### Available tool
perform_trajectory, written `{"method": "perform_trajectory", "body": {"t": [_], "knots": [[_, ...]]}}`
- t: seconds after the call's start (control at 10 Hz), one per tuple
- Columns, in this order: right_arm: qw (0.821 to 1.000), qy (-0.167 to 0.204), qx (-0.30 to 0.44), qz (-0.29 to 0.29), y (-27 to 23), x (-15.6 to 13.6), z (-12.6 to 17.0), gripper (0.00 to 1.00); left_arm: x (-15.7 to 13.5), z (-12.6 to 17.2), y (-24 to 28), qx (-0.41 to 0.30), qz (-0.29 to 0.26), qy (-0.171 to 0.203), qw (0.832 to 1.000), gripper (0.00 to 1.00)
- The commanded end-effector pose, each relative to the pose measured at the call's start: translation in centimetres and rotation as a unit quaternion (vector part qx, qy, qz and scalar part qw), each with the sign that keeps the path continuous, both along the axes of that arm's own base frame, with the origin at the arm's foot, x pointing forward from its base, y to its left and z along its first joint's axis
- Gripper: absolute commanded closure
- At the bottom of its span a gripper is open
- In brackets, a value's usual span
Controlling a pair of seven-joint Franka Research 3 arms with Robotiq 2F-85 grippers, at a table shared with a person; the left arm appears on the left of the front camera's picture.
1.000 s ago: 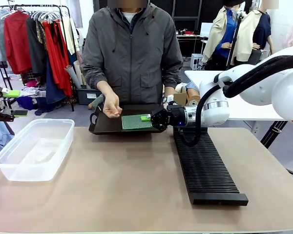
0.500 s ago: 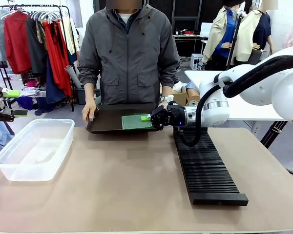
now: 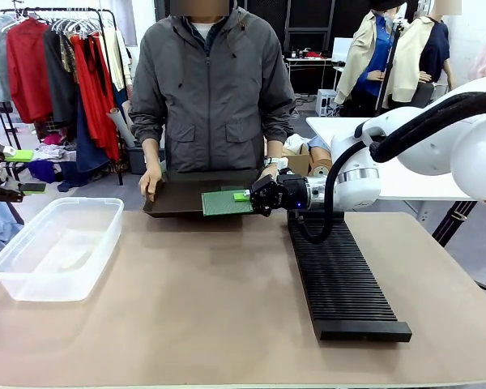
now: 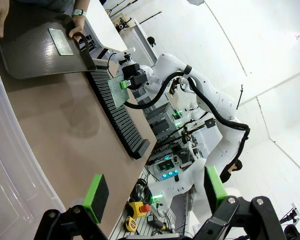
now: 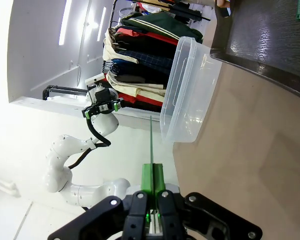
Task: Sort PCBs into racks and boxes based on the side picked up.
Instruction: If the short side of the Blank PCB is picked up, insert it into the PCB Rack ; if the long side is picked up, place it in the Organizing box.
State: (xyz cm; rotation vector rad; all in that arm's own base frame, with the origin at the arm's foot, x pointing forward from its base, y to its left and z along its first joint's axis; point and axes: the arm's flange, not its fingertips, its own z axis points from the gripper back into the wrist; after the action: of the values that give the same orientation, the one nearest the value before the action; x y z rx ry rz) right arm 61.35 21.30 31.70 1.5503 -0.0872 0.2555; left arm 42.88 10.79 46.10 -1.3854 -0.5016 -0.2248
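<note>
My right gripper (image 3: 247,196) is shut on the right edge of a green PCB (image 3: 226,203), holding it flat just above the front of the black tray (image 3: 174,201) that the person grips with both hands. In the right wrist view the held PCB (image 5: 151,140) is a thin edge-on line between the pads. The left wrist view shows this PCB (image 4: 116,89) clear of the tray, dotted face showing, and a second PCB (image 4: 60,41) lying on the tray (image 4: 30,55). The long black rack (image 3: 340,275) lies below the right arm. The clear tub (image 3: 57,247) stands at left. My left gripper (image 4: 155,192) is open beside the tub (image 4: 10,165).
The person stands at the far side, one hand (image 3: 151,182) on the tray's left edge, the other (image 3: 269,170) at its right. Bare tabletop (image 3: 202,300) lies between tub and rack. Clothes racks and a white table stand behind.
The person's hand has left the space over the tray and taken its left edge. The tray has drawn back slightly, while my right gripper keeps the PCB in place.
</note>
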Motion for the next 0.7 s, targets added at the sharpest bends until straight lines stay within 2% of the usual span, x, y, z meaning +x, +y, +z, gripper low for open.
{"method": "perform_trajectory", "body": {"t": [0.0, 0.3, 0.4, 0.6], "knots": [[1.000, 0.003, 0.006, -0.005, 0.1, -0.1, 0.2, 1.00, -0.1, 0.3, 0.1, 0.001, -0.001, 0.002, 1.000, 0.00], [1.000, 0.000, 0.000, 0.000, 0.0, 0.0, 0.0, 1.00, -0.1, 0.3, 0.1, 0.001, -0.001, 0.002, 1.000, 0.00], [0.999, -0.040, 0.015, 0.011, -0.6, 0.2, 0.4, 1.00, -0.1, 0.3, 0.1, 0.001, -0.001, 0.002, 1.000, 0.00], [0.998, -0.065, 0.017, 0.017, -2.5, 0.3, 1.6, 1.00, -0.1, 0.3, 0.1, 0.001, -0.001, 0.002, 1.000, 0.00]]}}
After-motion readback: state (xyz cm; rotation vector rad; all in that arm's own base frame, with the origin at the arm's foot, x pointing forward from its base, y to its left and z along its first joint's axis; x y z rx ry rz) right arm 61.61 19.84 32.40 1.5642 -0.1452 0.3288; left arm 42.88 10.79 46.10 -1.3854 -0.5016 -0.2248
